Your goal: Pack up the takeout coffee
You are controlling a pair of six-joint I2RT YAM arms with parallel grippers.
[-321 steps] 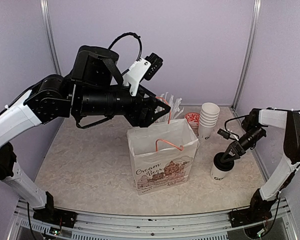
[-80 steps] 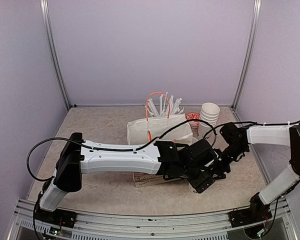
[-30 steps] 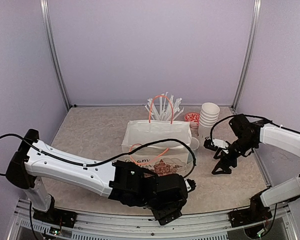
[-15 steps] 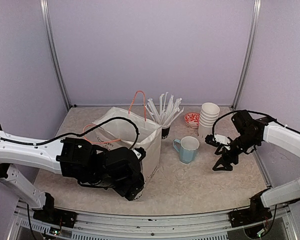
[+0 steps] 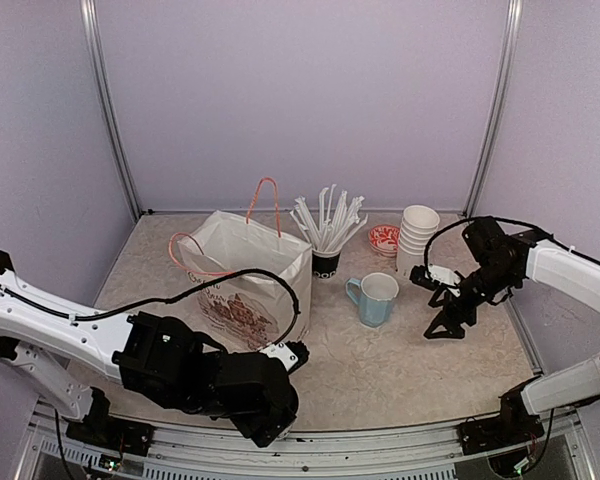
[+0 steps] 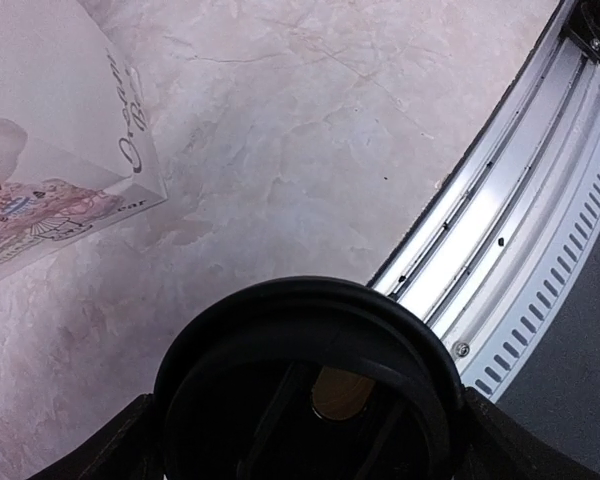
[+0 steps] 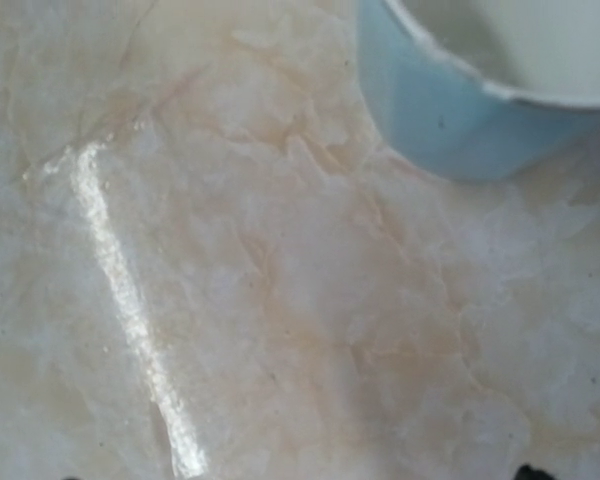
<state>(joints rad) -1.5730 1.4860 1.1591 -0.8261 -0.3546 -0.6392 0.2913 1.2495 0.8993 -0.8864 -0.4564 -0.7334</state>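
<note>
One takeout coffee cup shows only in the left wrist view, as a round black lid with a small hole. My left gripper is shut on it, one finger on each side, well above the table near the front rail. In the top view the left gripper is part of the dark mass in front of the white paper bag, and the cup is hidden there. No other lidded cup is in view. My right gripper is open and empty, pointing down at the table to the right of the blue mug.
A light-blue mug stands mid-table and shows in the right wrist view. Behind it are a black holder of white straws, a small red bowl and a stack of plain white cups. The metal front rail is close to the held cup.
My left arm has drawn back toward the front rail, uncovering the bag, which now stands a little further left. My right arm has barely moved.
</note>
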